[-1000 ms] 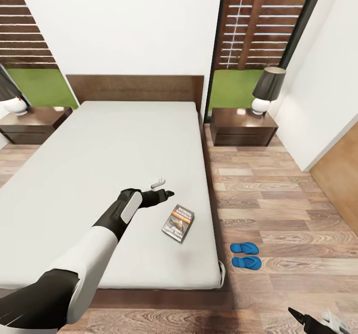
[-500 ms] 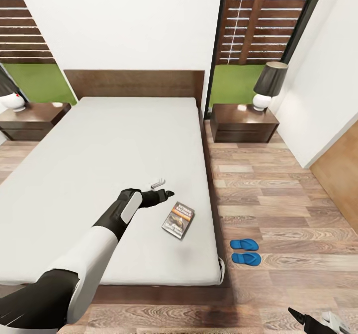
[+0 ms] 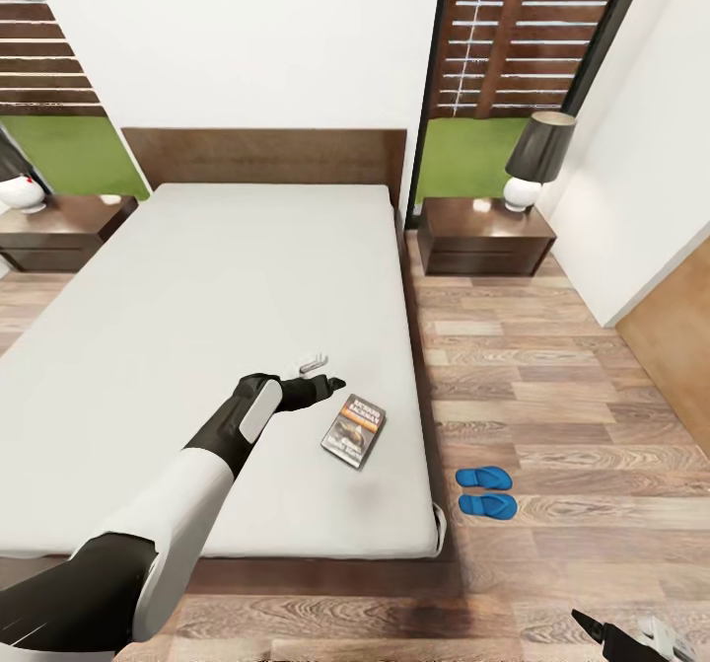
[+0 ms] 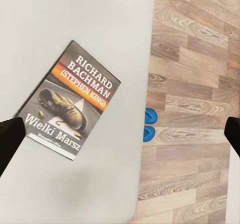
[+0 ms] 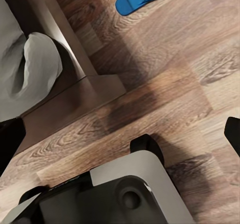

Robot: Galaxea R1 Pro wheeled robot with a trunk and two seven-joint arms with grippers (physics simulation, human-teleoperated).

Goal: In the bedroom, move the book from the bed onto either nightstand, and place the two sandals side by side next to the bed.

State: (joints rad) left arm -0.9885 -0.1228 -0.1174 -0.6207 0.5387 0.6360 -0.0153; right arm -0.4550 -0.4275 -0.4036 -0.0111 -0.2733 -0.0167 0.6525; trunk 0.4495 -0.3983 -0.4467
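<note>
Book (image 3: 354, 430) lies flat on the light-grey mattress of the bed (image 3: 197, 327), near the edge that faces the plank floor (image 3: 552, 386), tilted slightly off the bed's line. In the left wrist view the book (image 4: 71, 99) shows its cover clearly: white "RICHARD BACHMAN" lettering, an orange band, a worn shoe pictured below, and the title "Wielki Marsz".

The left gripper (image 3: 318, 386) hangs over the mattress just beside the book and apart from it. Its jaws stand wide apart: in its own camera only the two dark tips show at opposite edges of the frame, the book between them lower down. A small white part near the gripper is too small to identify.

The two blue sandals (image 3: 485, 491) lie side by side on the wood floor next to the bed, close together; whether they touch is hard to tell. In the left wrist view only their rounded ends (image 4: 149, 124) peek past the mattress edge.

The right gripper (image 3: 631, 637) is cut off at the bottom corner of the head view, low above the floor, and its jaws' state cannot be told. Its camera looks down on the brown planks, a rounded mattress corner (image 5: 35, 68) and the dark bed base.

Two dark, glossy nightstands flank the flat headboard: the left nightstand (image 3: 59, 233) and the right nightstand (image 3: 483, 236), each carrying a lamp; the left lamp is mostly out of frame.
</note>
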